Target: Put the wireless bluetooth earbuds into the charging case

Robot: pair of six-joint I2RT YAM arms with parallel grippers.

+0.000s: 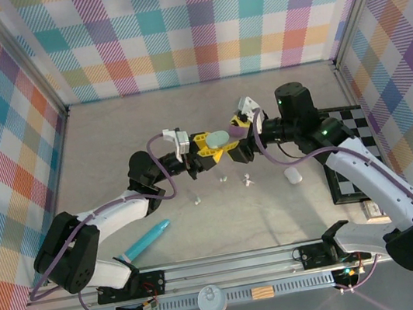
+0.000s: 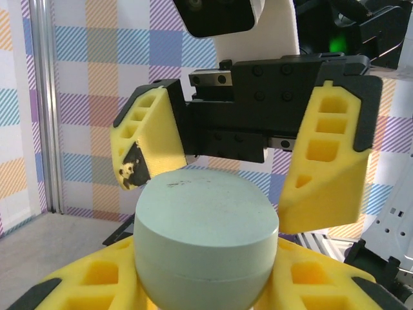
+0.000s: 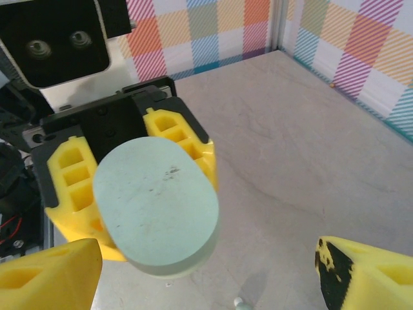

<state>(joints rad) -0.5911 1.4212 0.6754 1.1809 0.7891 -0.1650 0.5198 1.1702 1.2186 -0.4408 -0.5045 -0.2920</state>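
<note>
Currently my left claw [image 1: 216, 142] is clamped on a mint-green pebble-shaped plastic charging case [image 1: 220, 136], held up above the middle of the grey bench [image 1: 111, 150]. In the left wrist view the yellow fingers [image 2: 84, 284] grip that case [image 2: 205, 232] from both sides low down. A thin seam runs round it and the lid looks closed. My right claw [image 1: 235, 130] faces it, just beside, with jaws spread wide and nothing between them. Seen from the left wrist, the right claw [image 2: 226, 187] hangs right behind the case with one yellow finger on each side, not touching it. In the right wrist view my own fingers [image 3: 45, 274] sit far apart at the bottom corners. The left claw [image 3: 139, 187] presents the case [image 3: 155, 210] flat oval face toward me, with small dark scuffs on it. Four tiny pale earbuds [image 1: 247, 181] lie loose on the bench below the claws, two apart and two together in a clump, and none is in the case; I can't tell their colours. A white pebble-shaped case [image 1: 294, 175] lies on the bench to their right, near a black-and-white checkerboard [image 1: 347, 152]. A long turquoise stick [image 1: 148, 240] lies near my left arm's base.
</note>
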